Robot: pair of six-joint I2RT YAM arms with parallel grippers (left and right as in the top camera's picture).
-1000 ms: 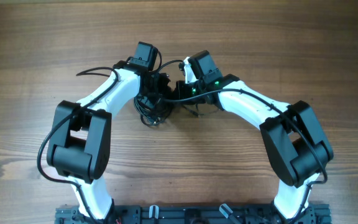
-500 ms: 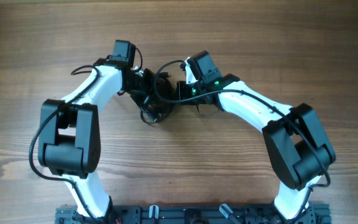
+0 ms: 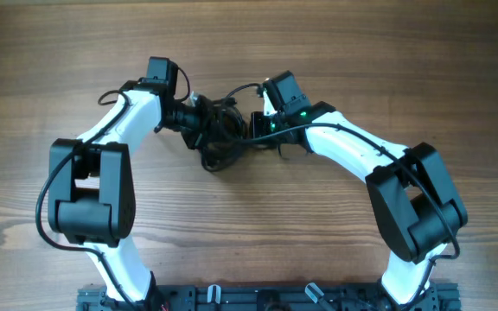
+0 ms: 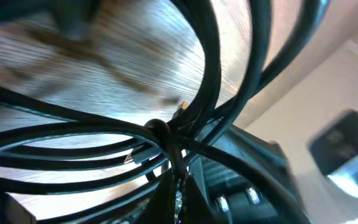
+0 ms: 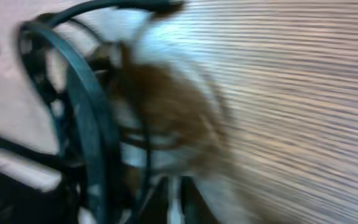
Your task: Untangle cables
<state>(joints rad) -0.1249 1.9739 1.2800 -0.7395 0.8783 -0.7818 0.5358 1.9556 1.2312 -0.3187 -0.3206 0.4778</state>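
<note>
Black cables [image 3: 219,138] sit bunched on the table [image 3: 422,69] between both grippers. The left gripper [image 3: 197,121], clamped tight on them, has risen and turned, probably stretching the knot. Whether the right gripper [image 3: 251,128] grips anything cannot be told through the blur.

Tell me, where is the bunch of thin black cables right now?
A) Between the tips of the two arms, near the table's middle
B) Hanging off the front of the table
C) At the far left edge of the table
A: the overhead view shows the cables bunched on the wooden table, between the left end effector and the right end effector.
</note>
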